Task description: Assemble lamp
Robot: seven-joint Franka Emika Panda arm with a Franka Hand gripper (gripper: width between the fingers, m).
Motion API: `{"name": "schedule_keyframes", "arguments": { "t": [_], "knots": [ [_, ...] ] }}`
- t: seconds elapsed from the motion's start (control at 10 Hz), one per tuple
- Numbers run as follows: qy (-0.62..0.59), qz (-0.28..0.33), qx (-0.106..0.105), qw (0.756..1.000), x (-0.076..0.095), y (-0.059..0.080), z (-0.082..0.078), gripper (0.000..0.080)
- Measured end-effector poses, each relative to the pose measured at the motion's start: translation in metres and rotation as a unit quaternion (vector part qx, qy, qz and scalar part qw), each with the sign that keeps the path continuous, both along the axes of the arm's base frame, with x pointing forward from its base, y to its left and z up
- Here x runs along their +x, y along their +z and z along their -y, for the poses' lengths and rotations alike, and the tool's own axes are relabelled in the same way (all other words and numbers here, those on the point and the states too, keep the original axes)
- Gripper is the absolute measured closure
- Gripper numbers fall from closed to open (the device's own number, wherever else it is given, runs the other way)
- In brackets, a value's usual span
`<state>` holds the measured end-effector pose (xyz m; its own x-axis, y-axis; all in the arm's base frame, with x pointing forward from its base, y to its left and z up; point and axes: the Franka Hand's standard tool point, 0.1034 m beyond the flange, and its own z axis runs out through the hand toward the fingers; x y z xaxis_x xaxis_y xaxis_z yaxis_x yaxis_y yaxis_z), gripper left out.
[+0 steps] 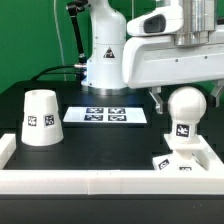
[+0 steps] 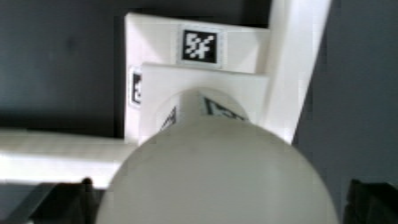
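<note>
shade [image 1: 40,117]: white, black-and-white tag
bulb [image 1: 186,105]: white, tagged stem
base [image 2: 157,50]: white, tagged
table [image 1: 100,140]: black
my arm [image 1: 105,50]: white

rounded, glossy white arm [image 1: 108,50]

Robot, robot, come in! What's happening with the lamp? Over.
Gripper open, straddling bulb. Bulb upright on base. Shade stands apart, not yet on. Only the marker board lies flat between them.
</note>
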<state>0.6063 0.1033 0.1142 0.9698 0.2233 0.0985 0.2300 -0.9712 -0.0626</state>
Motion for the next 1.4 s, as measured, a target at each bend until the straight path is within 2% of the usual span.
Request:
{"name": "schedule_keyframes", "arguments": {
  "t": [0.2, 0.4, 0.7, 0.9, 1.2, 1.4],
  "knots": [
    [0.086, 0.011, -0.009, 0.996, 0.0016, 0.0006, -0.0004, 0.0101],
    [0.195, 0.013, -0.032, 0.980, 0.0047, 0.0007, -0.0012, 0.0101],
    [0.283, 0.019, -0.043, 0.958, 0.0054, -0.0005, 0.0025, 0.0101],
    [0.379, 0.024, -0.054, 0.924, 0.0055, -0.0016, 0.0030, 0.0101],
    [0.516, 0.020, -0.081, 0.853, 0.0075, -0.0037, 0.0010, 0.0101],
    [0.547, 0.018, -0.089, 0.832, 0.0081, -0.0041, 0.0028, 0.0101]
  ]
}}
